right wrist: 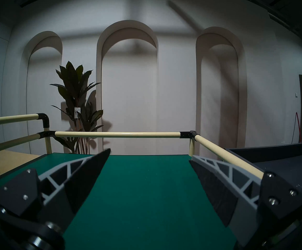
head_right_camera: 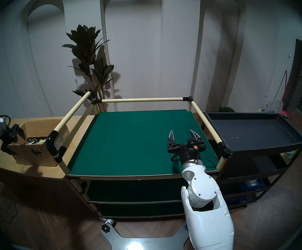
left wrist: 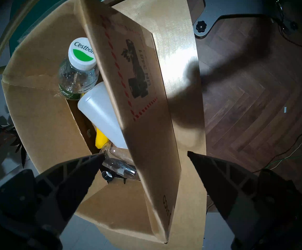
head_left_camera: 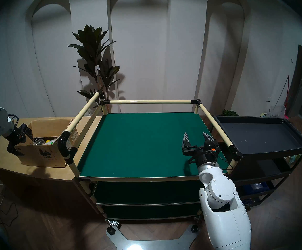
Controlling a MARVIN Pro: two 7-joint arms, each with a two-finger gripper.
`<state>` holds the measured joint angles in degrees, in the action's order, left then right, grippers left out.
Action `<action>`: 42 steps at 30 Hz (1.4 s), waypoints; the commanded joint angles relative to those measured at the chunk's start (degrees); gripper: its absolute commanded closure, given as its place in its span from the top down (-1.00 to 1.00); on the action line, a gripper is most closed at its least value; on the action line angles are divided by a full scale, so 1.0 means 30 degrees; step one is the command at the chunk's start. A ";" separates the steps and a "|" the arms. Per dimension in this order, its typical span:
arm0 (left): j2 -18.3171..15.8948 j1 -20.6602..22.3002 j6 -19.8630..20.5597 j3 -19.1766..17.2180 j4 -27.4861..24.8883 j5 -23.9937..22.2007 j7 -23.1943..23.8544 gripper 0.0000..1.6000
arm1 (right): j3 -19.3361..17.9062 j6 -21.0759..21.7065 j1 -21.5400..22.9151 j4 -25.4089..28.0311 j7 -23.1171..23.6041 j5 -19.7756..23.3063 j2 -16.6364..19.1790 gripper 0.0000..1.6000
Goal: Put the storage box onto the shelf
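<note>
One cardboard box (head_left_camera: 43, 150), two carts — green (head_left_camera: 143, 145) and black (head_left_camera: 258, 134) — one wooden counter (head_left_camera: 5, 163), two plants (head_left_camera: 96, 63), two grippers (head_left_camera: 23, 141) (head_left_camera: 197, 136).

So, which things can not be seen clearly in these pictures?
- Storage box: its right side, with the white stickers, is partly hidden by the shelf rail in the head views.
- Box contents: lower items are covered by the front flap in the left wrist view.
- Left gripper: lower finger in shadow; contact with the box is unclear.

Brown storage box (head_left_camera: 43, 155) with black hazard print, red dashed border; shelf (head_left_camera: 143, 145) boards dark green, rails cream, joints black.
</note>
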<state>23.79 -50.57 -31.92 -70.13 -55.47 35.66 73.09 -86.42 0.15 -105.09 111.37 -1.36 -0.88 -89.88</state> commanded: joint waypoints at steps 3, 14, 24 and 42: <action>0.1096 0.1708 0.0274 0.0315 0.1343 0.0657 0.0271 1.00 | -0.0017 -0.0111 0.0166 0.0353 -0.0016 0.0006 -0.0017 1.00; 0.1976 0.2905 0.0604 0.0857 0.3077 0.1302 0.0702 1.00 | -0.0018 -0.0117 0.0189 0.0337 -0.0017 0.0007 -0.0018 1.00; 0.2967 0.4058 0.1157 0.1077 0.4937 0.1691 0.1098 1.00 | -0.0018 -0.0122 0.0201 0.0341 -0.0018 0.0007 -0.0019 1.00; 0.4681 0.5700 0.1761 0.1299 0.8069 0.2355 0.1823 1.00 | -0.0021 -0.0138 0.0201 0.0398 -0.0022 0.0009 -0.0022 1.00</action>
<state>36.36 -37.33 -26.79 -66.33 -33.72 42.26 78.03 -86.42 0.14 -104.87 111.18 -1.37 -0.89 -89.88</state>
